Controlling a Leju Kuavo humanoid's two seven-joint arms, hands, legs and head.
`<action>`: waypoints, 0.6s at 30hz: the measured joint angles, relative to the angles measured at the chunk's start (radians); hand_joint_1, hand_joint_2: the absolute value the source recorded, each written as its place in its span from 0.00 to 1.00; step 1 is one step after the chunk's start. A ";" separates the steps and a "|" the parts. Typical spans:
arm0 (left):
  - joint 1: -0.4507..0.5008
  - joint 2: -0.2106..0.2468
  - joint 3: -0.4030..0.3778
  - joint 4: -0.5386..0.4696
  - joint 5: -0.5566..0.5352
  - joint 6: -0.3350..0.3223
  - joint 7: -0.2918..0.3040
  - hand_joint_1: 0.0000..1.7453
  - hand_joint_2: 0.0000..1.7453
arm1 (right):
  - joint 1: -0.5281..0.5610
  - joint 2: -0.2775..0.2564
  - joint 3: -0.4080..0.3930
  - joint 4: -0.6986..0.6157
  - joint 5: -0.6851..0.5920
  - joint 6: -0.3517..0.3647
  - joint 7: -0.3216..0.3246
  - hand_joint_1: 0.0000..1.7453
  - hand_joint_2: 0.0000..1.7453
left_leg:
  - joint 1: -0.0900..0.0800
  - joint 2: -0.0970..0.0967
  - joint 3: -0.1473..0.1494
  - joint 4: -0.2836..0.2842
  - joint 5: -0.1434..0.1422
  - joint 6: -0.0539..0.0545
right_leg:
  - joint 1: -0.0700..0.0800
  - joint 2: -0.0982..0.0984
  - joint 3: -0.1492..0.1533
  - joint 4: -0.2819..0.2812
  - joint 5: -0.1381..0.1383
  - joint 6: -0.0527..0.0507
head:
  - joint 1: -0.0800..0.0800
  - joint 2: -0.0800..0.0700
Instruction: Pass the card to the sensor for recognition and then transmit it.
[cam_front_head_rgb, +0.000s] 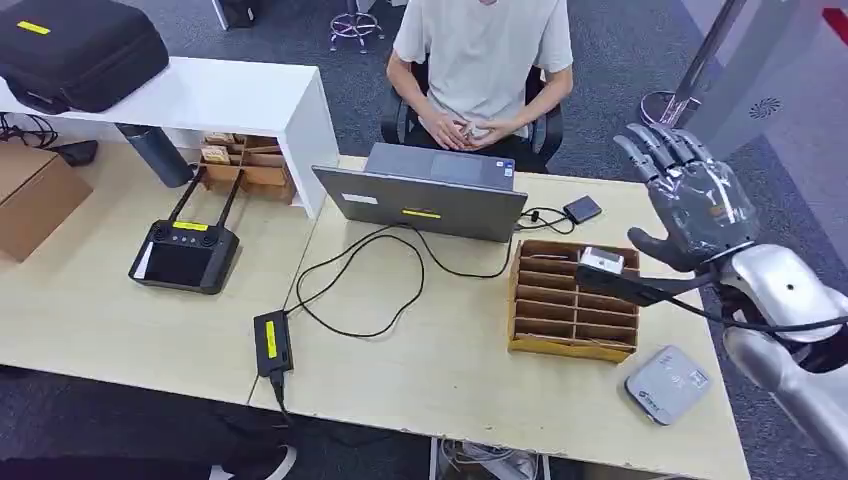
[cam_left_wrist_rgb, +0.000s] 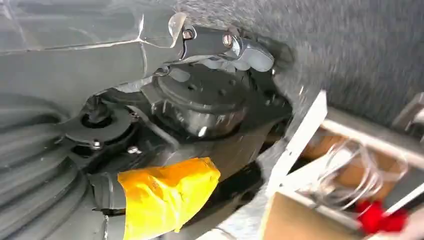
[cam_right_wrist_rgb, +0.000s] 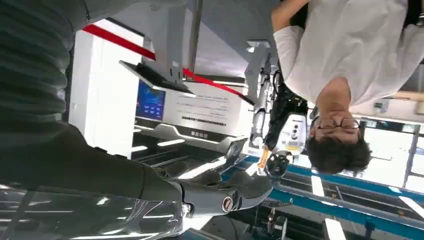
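- Right hand (cam_front_head_rgb: 690, 205) nearest the head cam: raised above the tabletop's right side, fingers (cam_front_head_rgb: 655, 148) spread and released, nothing in them; palm clear/silver plastic, dark fingers, glossy silver forearm.
- Left hand (cam_left_wrist_rgb: 227, 47) seen in left wrist view, hanging low over grey carpet; finger state cannot tell, view blurred; yellow tape on the arm part near it.
- Card (cam_front_head_rgb: 602, 260): cannot be made out in the card rack; the small white/grey piece seen in front of it is the right wrist camera. Not grasped yet.
- Rack is brown cardboard/wood, slotted rows, thin dividers, light, likely slides if pushed.
- Sensor (cam_front_head_rgb: 668, 383): grey flat rounded-square pad, matte plastic, near front-right tabletop edge, well apart from rack.
- Step in hand (judgement): reach + pick of card, early in task.
- To do well: bring hand down over rack, pinch card by its top edge, thumb vs finger; lift straight up so dividers don't snag; mind the black cable (cam_front_head_rgb: 640, 288) running along the right arm.
- Then keep card flat-face down over sensor.
- Tabletop (cam_front_head_rgb: 450, 350) pale smooth laminate; laptop (cam_front_head_rgb: 425, 195) grey metal; person (cam_front_head_rgb: 485, 60) seated behind, hands folded, prob. the receiver.
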 joint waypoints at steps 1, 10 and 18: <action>0.000 0.000 0.014 0.000 -0.007 -0.009 0.002 0.00 1.00 | 0.016 -0.002 -0.002 -0.011 -0.002 -0.002 -0.002 0.00 1.00 | 0.000 0.000 0.000 0.000 0.000 0.000 | 0.000 0.000 0.000 0.000 0.000 0.000 | 0.000 0.000; 0.025 0.002 0.031 -0.034 -0.003 0.026 0.026 0.00 1.00 | 0.216 -0.018 -0.059 -0.097 -0.026 -0.092 -0.009 0.00 1.00 | 0.000 -0.001 -0.001 0.000 -0.001 0.000 | 0.000 -0.001 0.000 0.000 -0.001 0.000 | 0.000 0.000; 0.063 -0.001 -0.005 -0.093 0.026 0.075 0.038 0.00 1.00 | 0.481 0.007 -0.176 -0.181 -0.010 -0.177 -0.028 0.00 1.00 | 0.000 -0.001 -0.002 0.000 -0.002 -0.001 | 0.000 -0.001 0.000 0.000 -0.002 0.000 | 0.000 0.000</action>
